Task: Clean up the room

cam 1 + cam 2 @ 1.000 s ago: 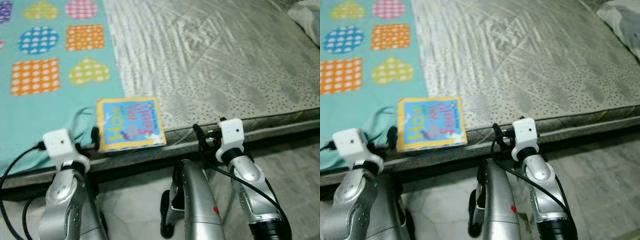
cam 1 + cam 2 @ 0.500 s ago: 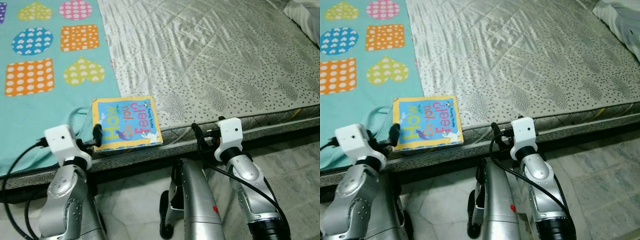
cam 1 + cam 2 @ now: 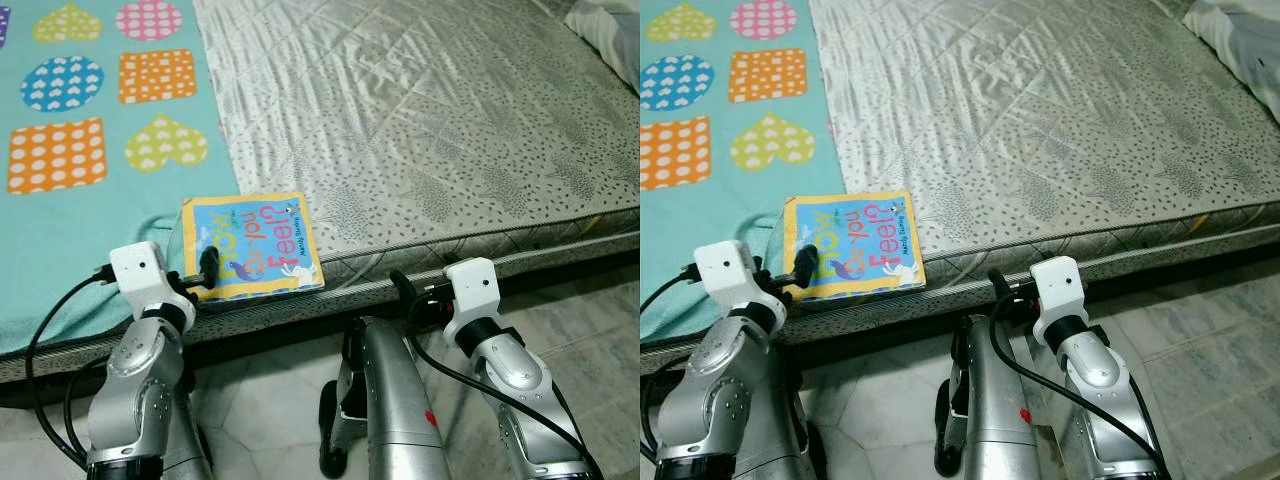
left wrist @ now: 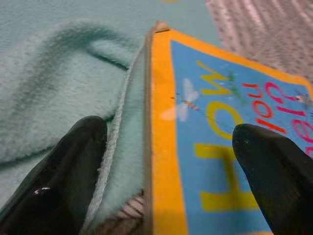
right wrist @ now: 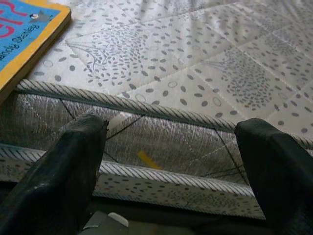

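You've got one book (image 3: 254,247), yellow-bordered with a blue cover, lying flat at the near edge of the mattress (image 3: 430,130), its left side on the hem of the teal blanket (image 3: 60,230). The left gripper (image 4: 166,166) is right at the book's near left corner, jaws wide: one finger (image 4: 63,171) over the blanket, the other over the cover, straddling the book's spine edge, nothing clamped. The right gripper (image 5: 171,166) sits lower, in front of the mattress side wall, jaws equally wide and holding nothing, well to the right of the book. Open room: bare quilted mattress runs right and back from the book, tiled floor (image 3: 590,320) below on the right. Counts: one book, one blanket, one white pillow (image 3: 610,25) at the far right corner. The left wrist view gives you the blanket fold bunched against the spine; the right wrist view shows the mattress piping and just a corner of the book.
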Motion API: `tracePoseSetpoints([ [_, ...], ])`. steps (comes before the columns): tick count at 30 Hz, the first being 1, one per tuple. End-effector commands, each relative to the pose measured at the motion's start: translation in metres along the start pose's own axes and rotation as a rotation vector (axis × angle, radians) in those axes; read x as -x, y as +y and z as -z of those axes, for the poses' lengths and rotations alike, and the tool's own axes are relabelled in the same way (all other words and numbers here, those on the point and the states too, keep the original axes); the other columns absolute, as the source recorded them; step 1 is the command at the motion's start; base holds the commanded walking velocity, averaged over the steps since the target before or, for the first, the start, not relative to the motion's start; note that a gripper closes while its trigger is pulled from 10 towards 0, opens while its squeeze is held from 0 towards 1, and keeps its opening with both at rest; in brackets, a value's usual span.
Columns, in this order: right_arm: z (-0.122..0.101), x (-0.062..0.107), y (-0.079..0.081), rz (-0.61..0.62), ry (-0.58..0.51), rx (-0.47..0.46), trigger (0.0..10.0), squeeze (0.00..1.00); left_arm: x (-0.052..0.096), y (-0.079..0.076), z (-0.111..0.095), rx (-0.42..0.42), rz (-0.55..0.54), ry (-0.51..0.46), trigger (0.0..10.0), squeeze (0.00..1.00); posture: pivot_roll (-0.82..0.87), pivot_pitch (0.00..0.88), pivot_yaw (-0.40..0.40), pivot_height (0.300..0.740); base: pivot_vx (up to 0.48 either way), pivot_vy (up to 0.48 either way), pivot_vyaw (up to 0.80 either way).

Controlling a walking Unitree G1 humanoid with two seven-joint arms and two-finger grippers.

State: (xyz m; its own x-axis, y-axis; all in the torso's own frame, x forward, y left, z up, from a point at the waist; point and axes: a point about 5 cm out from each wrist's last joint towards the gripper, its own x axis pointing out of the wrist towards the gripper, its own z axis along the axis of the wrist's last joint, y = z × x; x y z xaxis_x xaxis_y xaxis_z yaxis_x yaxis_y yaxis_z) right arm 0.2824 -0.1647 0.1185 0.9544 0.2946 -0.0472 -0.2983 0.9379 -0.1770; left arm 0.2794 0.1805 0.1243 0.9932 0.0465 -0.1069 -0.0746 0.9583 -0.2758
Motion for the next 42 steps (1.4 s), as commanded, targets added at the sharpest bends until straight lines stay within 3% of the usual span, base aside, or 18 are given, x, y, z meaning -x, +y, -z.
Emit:
tracePoseSetpoints([
  [1, 0.001, 0.002, -0.002, 0.001, 0.017, -0.004, 10.0, 0.00, 0.008, 0.000, 0.004, 0.002, -0.003, 0.016, 10.0, 0.00, 0.02, 0.307, -0.125, 0.501, 0.000, 0.000, 0.00],
  [4, 0.000, -0.001, 0.002, -0.013, 0.016, -0.013, 10.0, 0.00, 0.024, 0.004, 0.005, -0.009, -0.064, -0.006, 10.0, 0.00, 0.02, 0.306, -0.124, 0.501, 0.000, 0.000, 0.00],
  [9, 0.001, -0.002, 0.003, -0.016, 0.017, -0.016, 10.0, 0.00, 0.030, 0.007, -0.002, -0.035, -0.088, -0.050, 10.0, 0.00, 0.03, 0.306, -0.126, 0.501, 0.000, 0.000, 0.00],
  [13, 0.001, -0.004, 0.005, -0.019, 0.015, -0.020, 10.0, 0.00, 0.018, 0.001, -0.017, -0.055, -0.036, -0.110, 10.0, 0.00, 0.02, 0.301, -0.126, 0.501, 0.000, 0.000, 0.00],
  [18, -0.002, -0.006, 0.006, -0.015, 0.004, -0.018, 10.0, 0.00, 0.005, -0.010, -0.023, -0.056, 0.019, -0.119, 10.0, 0.00, 0.02, 0.295, -0.122, 0.501, 0.000, 0.000, 0.00],
  [29, -0.003, -0.006, 0.005, -0.007, -0.004, -0.016, 10.0, 0.00, -0.007, -0.011, -0.001, -0.012, 0.024, -0.021, 10.0, 0.00, 0.01, 0.296, -0.117, 0.501, 0.000, 0.000, 0.00],
  [32, -0.006, -0.008, 0.005, -0.005, -0.012, -0.012, 10.0, 0.00, -0.012, -0.010, 0.013, 0.032, 0.039, 0.047, 10.0, 0.00, 0.00, 0.301, -0.120, 0.501, 0.000, 0.000, 0.00],
  [42, -0.008, -0.007, 0.004, -0.015, -0.008, -0.017, 10.0, 0.00, -0.013, -0.011, 0.027, 0.091, 0.038, 0.133, 10.0, 0.00, -0.01, 0.301, -0.116, 0.501, 0.000, 0.000, 0.00],
])
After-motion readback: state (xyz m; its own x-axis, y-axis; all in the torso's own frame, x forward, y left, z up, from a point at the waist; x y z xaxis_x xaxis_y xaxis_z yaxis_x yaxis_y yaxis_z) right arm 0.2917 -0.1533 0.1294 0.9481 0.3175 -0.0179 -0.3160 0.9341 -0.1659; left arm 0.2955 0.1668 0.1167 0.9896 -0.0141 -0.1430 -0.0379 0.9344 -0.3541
